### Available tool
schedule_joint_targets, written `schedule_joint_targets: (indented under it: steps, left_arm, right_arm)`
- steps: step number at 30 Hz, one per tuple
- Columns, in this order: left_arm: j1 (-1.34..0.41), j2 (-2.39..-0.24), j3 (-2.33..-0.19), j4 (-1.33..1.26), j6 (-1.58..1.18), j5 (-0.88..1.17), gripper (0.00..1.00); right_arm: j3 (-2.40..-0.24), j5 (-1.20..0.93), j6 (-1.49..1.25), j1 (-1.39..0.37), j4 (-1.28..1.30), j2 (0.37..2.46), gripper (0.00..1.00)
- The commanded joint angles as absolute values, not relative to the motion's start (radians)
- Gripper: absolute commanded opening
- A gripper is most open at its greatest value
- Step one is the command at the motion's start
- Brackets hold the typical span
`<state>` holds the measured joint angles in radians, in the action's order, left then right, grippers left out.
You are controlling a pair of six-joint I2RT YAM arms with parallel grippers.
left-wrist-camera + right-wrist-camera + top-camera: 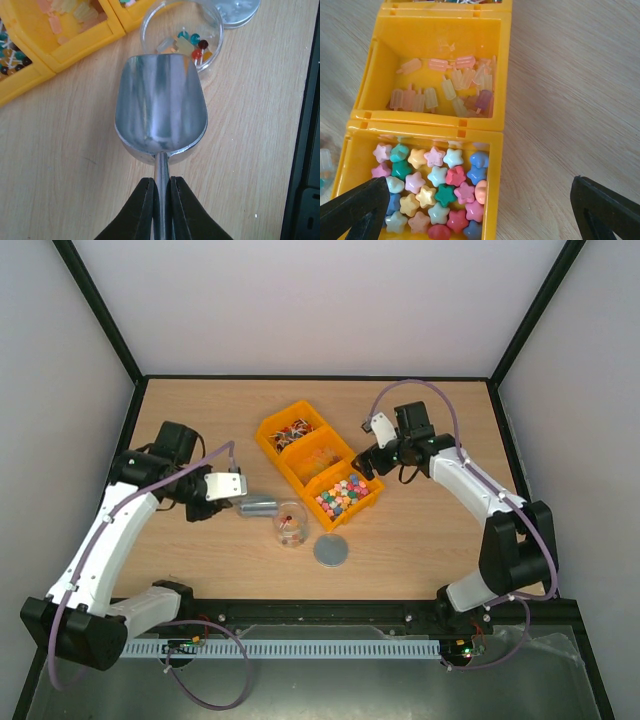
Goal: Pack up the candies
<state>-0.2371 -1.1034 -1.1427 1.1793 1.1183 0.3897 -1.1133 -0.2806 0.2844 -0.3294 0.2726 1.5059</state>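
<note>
The candies lie in a yellow three-part bin [300,468]: red-white-dark pieces [290,428] at the far end, pale popsicle-shaped ones [318,453] in the middle, pastel ones [343,497] nearest. My left gripper [161,200] is shut on the thin handle of a silver scoop [160,105]. The scoop's bowl is empty, and its front lip meets the near rim of a clear jar [182,32] with a few candies [192,45] inside. My right gripper [480,210] hangs open over the right wall of the compartment of pastel stars [435,195]; pale popsicle shapes [445,90] fill the compartment beyond.
A grey round lid [331,550] lies flat on the wooden table just right of the jar [291,524]. The bin stands diagonally mid-table between the two arms. Black frame rails border the table on all sides.
</note>
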Motion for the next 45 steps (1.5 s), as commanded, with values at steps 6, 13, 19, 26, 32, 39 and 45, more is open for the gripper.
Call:
schedule_joint_targets:
  steps: [6, 13, 19, 26, 32, 39, 45]
  left_arm:
    - [-0.238, -1.232, -1.313, 1.067, 0.903, 0.456, 0.02]
    - [-0.287, -1.492, -1.514, 1.027, 0.672, 0.34, 0.02]
    - [-0.405, -1.594, -1.537, 1.004, 0.596, 0.208, 0.02]
    - [-0.453, -1.688, -1.532, 0.956, 0.456, 0.119, 0.02]
    - [-0.498, -1.751, -1.534, 0.903, 0.393, 0.055, 0.02]
    - [-0.531, -1.816, -1.558, 0.872, 0.376, -0.011, 0.02]
    - [-0.556, -1.861, -1.588, 0.899, 0.373, -0.032, 0.02]
  right_arm:
    - [-1.102, -0.244, 0.348, -0.353, 0.337, 1.56, 0.95]
    - [-1.105, -0.192, 0.318, -0.378, 0.328, 1.611, 0.89]
    - [-1.112, -0.134, 0.296, -0.388, 0.308, 1.652, 0.82]
    - [-1.123, -0.102, 0.283, -0.394, 0.296, 1.696, 0.77]
    - [-1.135, -0.101, 0.261, -0.402, 0.289, 1.717, 0.73]
    - [-1.114, -0.079, 0.239, -0.424, 0.264, 1.717, 0.64]
    - [-1.11, -0.067, 0.232, -0.429, 0.262, 1.72, 0.59]
